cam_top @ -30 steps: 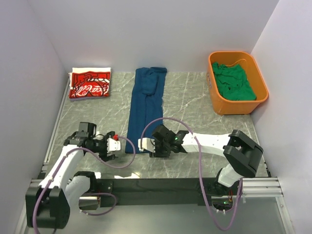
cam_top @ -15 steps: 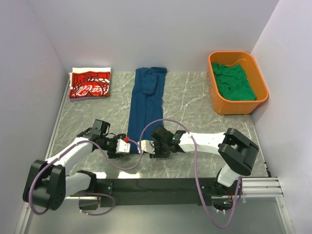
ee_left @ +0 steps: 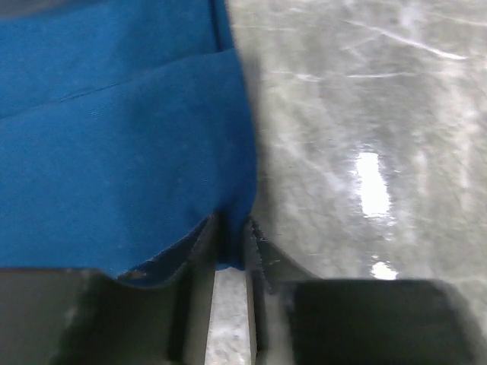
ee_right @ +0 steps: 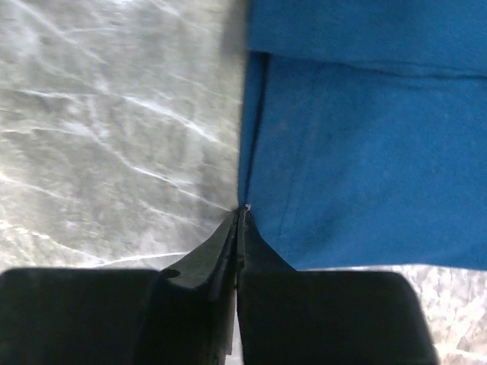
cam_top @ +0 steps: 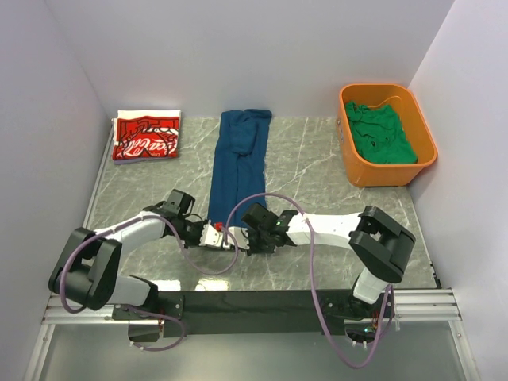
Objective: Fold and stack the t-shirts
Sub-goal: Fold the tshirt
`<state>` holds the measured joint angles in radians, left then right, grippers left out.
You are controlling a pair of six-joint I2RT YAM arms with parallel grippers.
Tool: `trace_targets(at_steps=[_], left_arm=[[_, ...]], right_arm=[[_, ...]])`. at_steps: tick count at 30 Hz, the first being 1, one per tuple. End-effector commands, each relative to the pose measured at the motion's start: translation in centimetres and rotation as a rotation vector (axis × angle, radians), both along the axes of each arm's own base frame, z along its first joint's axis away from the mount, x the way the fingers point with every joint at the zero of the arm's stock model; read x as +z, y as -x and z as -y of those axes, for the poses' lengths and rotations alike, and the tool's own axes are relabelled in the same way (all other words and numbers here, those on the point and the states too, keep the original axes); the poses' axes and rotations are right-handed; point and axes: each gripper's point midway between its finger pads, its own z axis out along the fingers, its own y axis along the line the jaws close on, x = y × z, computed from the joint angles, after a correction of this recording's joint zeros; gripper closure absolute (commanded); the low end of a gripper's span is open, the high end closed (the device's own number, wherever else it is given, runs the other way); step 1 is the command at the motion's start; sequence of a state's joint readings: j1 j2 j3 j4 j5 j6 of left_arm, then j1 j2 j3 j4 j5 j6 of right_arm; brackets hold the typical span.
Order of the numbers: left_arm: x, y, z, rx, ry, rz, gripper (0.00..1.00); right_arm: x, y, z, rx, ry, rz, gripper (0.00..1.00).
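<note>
The navy blue t-shirt lies folded into a long narrow strip down the middle of the table. My left gripper is at its near left corner. In the left wrist view the left gripper pinches a fold of the blue t-shirt. My right gripper is at the near right corner. In the right wrist view the right gripper is shut, its tips right on the blue t-shirt's edge. The red t-shirt lies folded at the far left. The green t-shirt is bunched in the tub.
The orange tub stands at the far right by the wall. Grey marble table top shows between the blue strip and the tub. White walls close in the left, back and right sides.
The left gripper moved inward to the near end of the blue t-shirt and both grippers went from open to shut on its two near corners.
</note>
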<state>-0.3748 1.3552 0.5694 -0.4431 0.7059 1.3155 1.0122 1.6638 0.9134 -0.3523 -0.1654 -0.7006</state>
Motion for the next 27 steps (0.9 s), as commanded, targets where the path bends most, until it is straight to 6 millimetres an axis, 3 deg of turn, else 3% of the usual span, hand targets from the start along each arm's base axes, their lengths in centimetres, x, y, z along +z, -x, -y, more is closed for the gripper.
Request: trace_targets(at_steps=[1,4,10,14,20,23,27], left_arm=[[-0.6,-1.5,-0.6,0.032,-0.058,0.025,0.84],[0.6,-1.9,0.1,0.028,-0.017,0.031,0.97],[2.5,0.1,0.4,-0.059,0.029,0.026,0.99],[4.5,1.9,0.7,-0.094,0.082,0.027,0.99],[6.8,6.0,0.5,-0.142,0.134,-0.013,0.99],[7.9,7.7,0.4,-0.15,0.156,-0.028,0.99],[7.8,8.4,0.1,-0.111,0.158,-0.041,0.99]], right_arm=[[-2.9,0.6,2.7,-0.039,0.144,-0.034,1.0],[-2.3,-0.8,2.7,-0.092,0.138,-0.023,1.0],[0.5,-1.3,2.1,-0.09,0.077,-0.043,1.0],[2.5,0.3,1.6,-0.07,0.027,-0.082,1.0],[5.5,4.8,0.8,-0.006,-0.056,-0.139,1.0],[6.5,6.9,1.0,0.015,-0.067,-0.181,1.0],[6.0,7.4,2.0,0.014,-0.051,-0.179,1.0]])
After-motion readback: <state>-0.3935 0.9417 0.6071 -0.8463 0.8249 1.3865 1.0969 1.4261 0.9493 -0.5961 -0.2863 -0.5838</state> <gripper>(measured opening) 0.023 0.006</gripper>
